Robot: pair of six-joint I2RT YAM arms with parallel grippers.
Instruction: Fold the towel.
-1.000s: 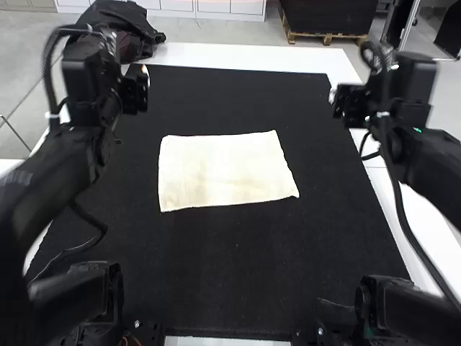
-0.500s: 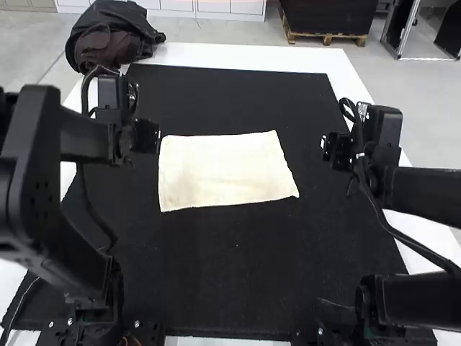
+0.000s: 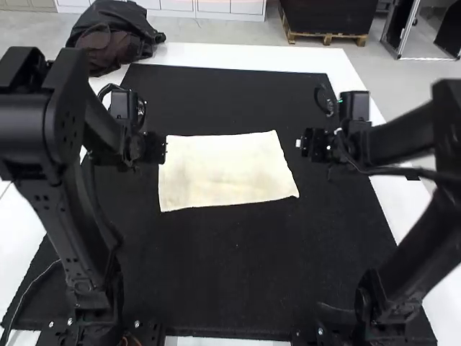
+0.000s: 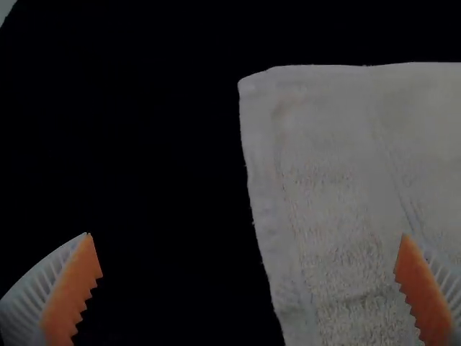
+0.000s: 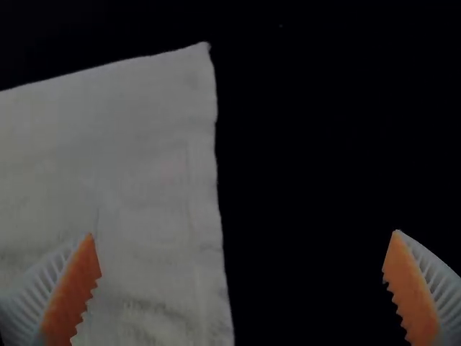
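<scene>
Towel (image 3: pixel 225 170) spread on the black mat (image 3: pixel 230 270), an open gripper toward either side.
Over the mat's left half, the left gripper (image 4: pixel 246 235) has its fingers apart; closing too high could miss the thin cloth or catch one layer, if it is doubled. Over the mat's right half, the right gripper (image 5: pixel 243 233) is also spread; an uneven lift could skew the fold. The towel's long axis runs left to right across the mat, its right end angled slightly toward the mat's far edge.
</scene>
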